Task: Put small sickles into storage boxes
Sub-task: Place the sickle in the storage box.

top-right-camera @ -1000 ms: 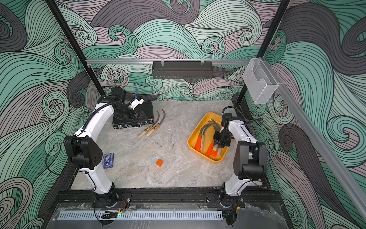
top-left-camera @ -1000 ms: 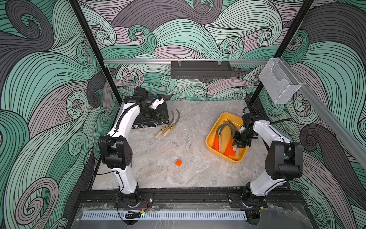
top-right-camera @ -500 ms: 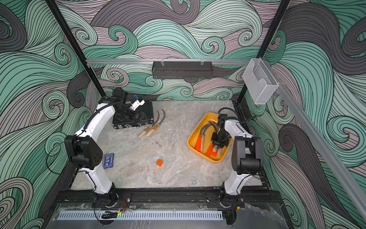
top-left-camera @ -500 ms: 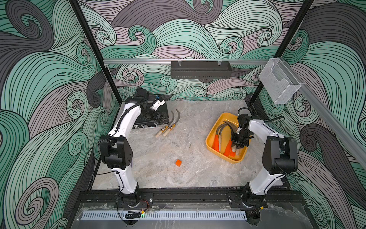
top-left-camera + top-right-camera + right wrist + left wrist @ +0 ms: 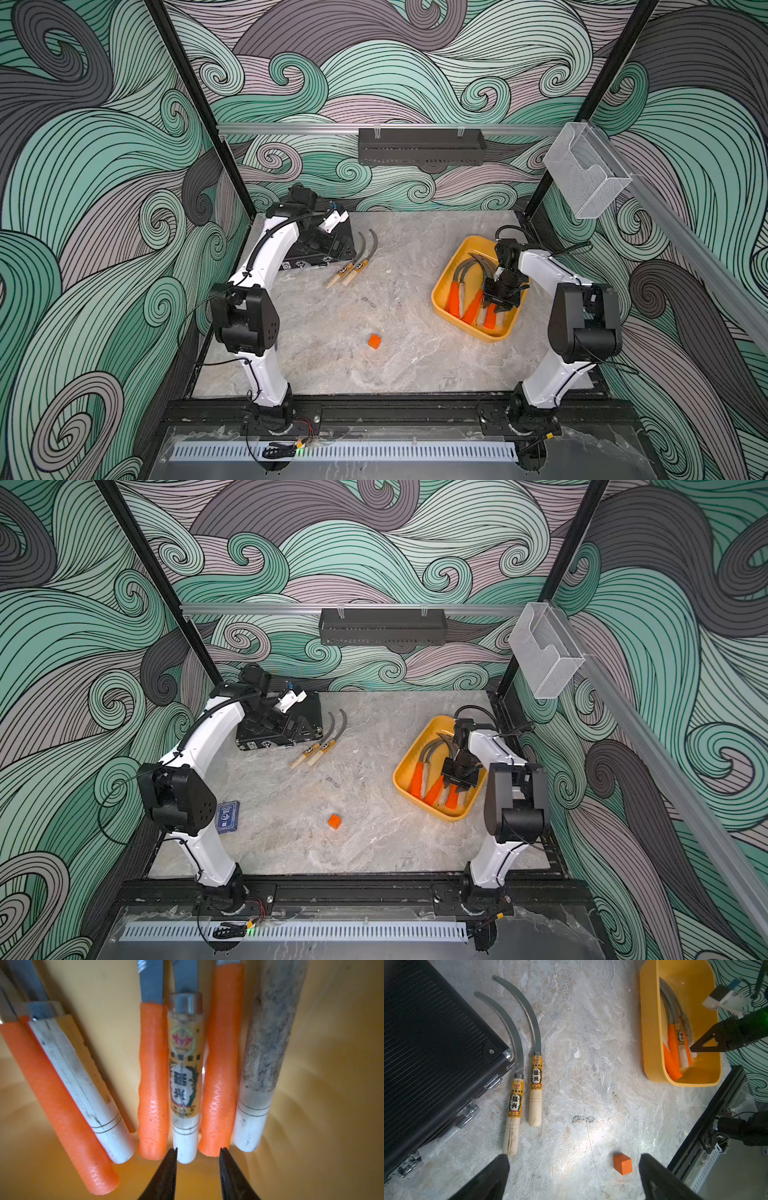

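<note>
— Scanning the grey marble tabletop [image 5: 395, 357]: what's by the black ribbed case [image 5: 336, 249]?
— Two pale wooden-handled sickles with curved grey blades [image 5: 360, 265], just beside it; others lie in the shallow yellow plastic tray [image 5: 478, 248].
— Nearer arm?
— Left, I'd judge: left gripper [image 5: 574, 1159], jaws wide apart, hangs over the case, sickles to its right, parallel, handles toward the robot, blade tips toward the back wall. Right gripper [image 5: 198, 1149], slightly parted, empty, sits inside the tray.

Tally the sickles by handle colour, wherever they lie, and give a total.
Orange-handled sickles: 3, all in the yellow tray
Pale wooden-handled sickles: 5, three in the tray, two on the table
Total: 8
</note>
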Tool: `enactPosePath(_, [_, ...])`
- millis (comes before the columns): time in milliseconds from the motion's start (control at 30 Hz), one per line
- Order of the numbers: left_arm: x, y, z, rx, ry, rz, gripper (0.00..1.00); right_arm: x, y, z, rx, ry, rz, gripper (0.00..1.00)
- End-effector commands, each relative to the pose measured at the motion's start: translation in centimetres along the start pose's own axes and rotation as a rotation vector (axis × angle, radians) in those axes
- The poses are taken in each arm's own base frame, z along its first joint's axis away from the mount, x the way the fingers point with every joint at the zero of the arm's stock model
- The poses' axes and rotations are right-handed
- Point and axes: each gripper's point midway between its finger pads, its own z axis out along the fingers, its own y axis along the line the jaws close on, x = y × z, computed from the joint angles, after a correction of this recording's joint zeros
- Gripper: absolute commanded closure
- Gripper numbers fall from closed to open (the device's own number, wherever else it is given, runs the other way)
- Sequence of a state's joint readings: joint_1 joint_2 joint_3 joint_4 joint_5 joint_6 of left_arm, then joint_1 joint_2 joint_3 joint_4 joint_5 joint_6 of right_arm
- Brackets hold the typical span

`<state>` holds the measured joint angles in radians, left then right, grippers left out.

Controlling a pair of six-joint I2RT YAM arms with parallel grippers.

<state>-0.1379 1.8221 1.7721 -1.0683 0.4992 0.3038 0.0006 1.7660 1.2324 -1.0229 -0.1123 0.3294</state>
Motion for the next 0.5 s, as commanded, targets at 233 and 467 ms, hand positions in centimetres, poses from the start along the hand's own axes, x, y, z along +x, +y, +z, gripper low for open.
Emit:
enactPosePath(233, [0.5, 0.8, 3.3, -0.018, 0.090, -0.005, 0.04, -0.9, 1.6, -4.8, -0.064, -0.092, 0.018, 0.61])
enactPosePath(467, [2.0, 2.4, 6.1, -0.077, 0.184, -0.021, 0.06, -0.1, 1.7, -6.8, -0.076, -0.115, 0.005, 0.61])
